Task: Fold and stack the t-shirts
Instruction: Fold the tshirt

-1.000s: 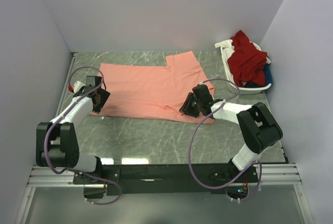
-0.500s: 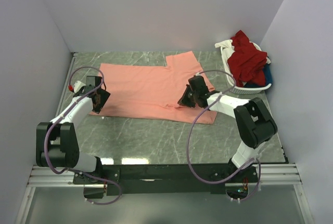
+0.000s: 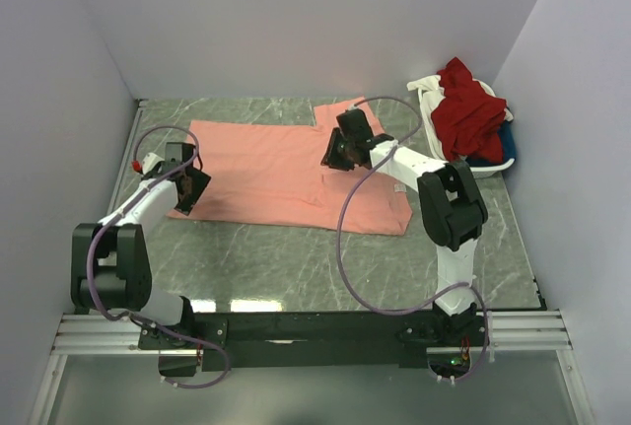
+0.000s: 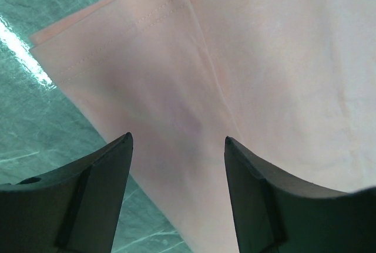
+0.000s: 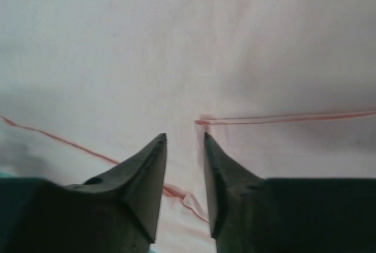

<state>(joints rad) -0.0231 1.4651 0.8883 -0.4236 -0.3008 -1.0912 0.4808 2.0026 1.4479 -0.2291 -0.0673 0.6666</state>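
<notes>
A salmon-pink t-shirt (image 3: 266,164) lies spread flat on the marble table. My left gripper (image 3: 187,188) hovers open over its left edge; in the left wrist view the fingers (image 4: 100,188) straddle a hemmed fold of the shirt (image 4: 194,88) without touching it. My right gripper (image 3: 337,149) is over the shirt's back right part. Its jaws stand close together, holding nothing, a little above the pink cloth (image 5: 183,197). Dark red (image 3: 465,109), white and blue (image 3: 501,144) shirts are piled in the basket.
A white slatted basket (image 3: 483,167) stands at the back right corner by the right wall. Walls close the table on the left, back and right. Bare marble (image 3: 296,267) lies between the shirt and the arm bases. Purple cables loop off both arms.
My right gripper has moved from the shirt's front right hem toward the back, up over the shirt. The left gripper has stayed in place, open.
</notes>
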